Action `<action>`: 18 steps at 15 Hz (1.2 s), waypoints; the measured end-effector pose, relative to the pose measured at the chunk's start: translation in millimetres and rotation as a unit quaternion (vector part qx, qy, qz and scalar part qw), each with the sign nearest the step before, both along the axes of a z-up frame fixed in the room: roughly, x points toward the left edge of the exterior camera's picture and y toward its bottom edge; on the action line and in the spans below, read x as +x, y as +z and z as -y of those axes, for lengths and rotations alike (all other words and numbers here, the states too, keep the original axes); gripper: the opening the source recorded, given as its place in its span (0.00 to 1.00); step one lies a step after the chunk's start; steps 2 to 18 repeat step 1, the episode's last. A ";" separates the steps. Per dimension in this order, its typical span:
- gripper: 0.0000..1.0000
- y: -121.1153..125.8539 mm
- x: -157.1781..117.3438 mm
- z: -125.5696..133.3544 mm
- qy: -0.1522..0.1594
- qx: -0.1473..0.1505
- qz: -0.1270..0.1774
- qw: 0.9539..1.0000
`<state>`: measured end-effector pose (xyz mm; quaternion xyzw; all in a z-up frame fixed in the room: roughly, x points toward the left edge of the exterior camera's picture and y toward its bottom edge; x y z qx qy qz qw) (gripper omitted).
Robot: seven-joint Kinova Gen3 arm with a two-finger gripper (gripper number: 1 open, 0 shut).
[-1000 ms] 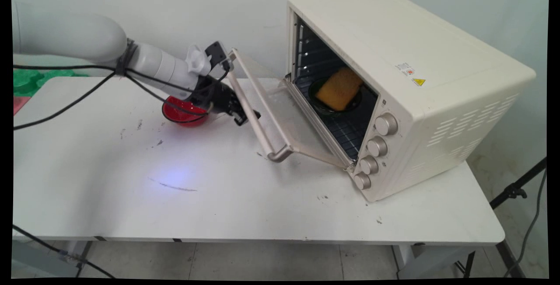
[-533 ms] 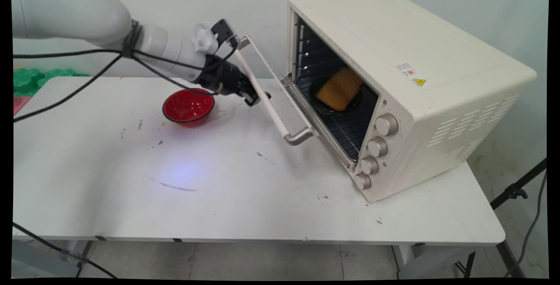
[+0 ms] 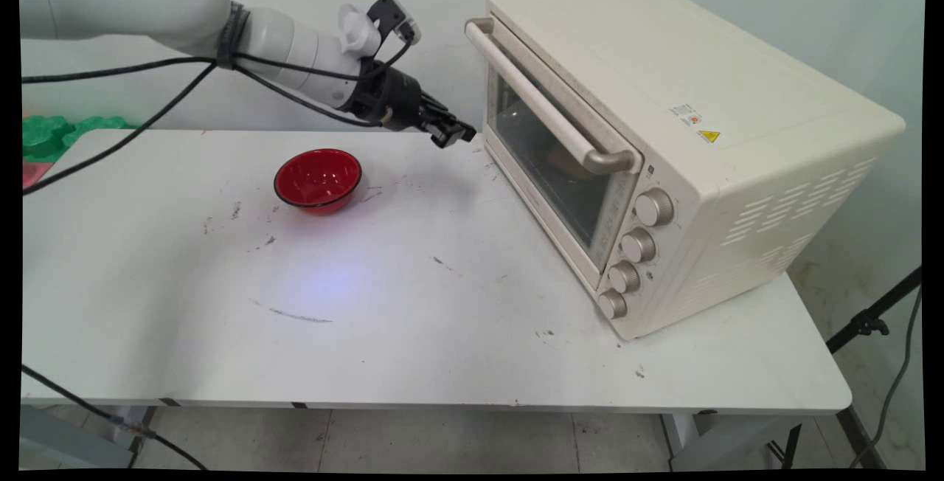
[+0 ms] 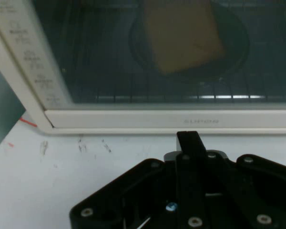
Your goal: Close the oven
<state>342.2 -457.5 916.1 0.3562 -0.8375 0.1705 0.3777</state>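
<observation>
Hovering beside a shut oven door

At far left, green foam shapes (image 3: pixel 51 134) lie past the bench (image 3: pixel 369 333) edge. A red bowl (image 3: pixel 318 179) sits upright and empty, well clear of the arm. The end effector (image 3: pixel 451 132) hangs low with its fingers pressed together on nothing, just short of the oven (image 3: pixel 664 134). The oven is angled so its glass door (image 3: pixel 549 164) faces the arm. Behind the glass, a toast slice (image 4: pixel 183 33) rests on a dark dish (image 4: pixel 233 52). The white bench is scuffed, the wall plain, and a stand leg (image 3: pixel 870 319) is at right.
</observation>
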 end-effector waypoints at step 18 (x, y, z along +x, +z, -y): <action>0.00 1.8 -0.8 1.6 -0.001 -0.002 -0.002 1.000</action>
